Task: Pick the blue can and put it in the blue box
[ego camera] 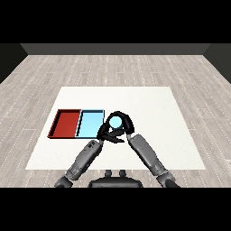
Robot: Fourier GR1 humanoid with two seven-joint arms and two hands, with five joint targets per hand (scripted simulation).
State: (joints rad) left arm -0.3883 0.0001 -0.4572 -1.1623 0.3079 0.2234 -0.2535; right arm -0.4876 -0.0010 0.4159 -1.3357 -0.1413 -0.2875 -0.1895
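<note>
Nearest the viewer, two grey forearms come in from the lower corners, at about 7 and 5 o'clock, and converge just below the centre of the white table (149, 135). The robot's right black hand (125, 124) is curled round a small, light blue cylindrical can (116, 121); its fingers arch over the top and right side of the can, and the thumb region wraps below it. The can shows as a pale, almost white-blue round face, seen nearly end-on, so its label and its height cannot be read. The robot's left black hand (105, 131) sits at the can's 8 o'clock, close against it and against the right hand; whether its fingers are curled or straight cannot be told, since the dark shapes merge.

The can lies just beside the right edge of the light blue, shallow rectangular tray (89, 123), at the tray's 3 o'clock; whether it stands on the table or is lifted cannot be told. Nothing can be seen inside that tray. Touching it on its 9 o'clock side is the red, shallow rectangular tray (66, 122) with a dark rim, likewise showing only its own floor. Beyond the table, towards 12 o'clock, a grey wood-plank floor (117, 67) stretches away.
</note>
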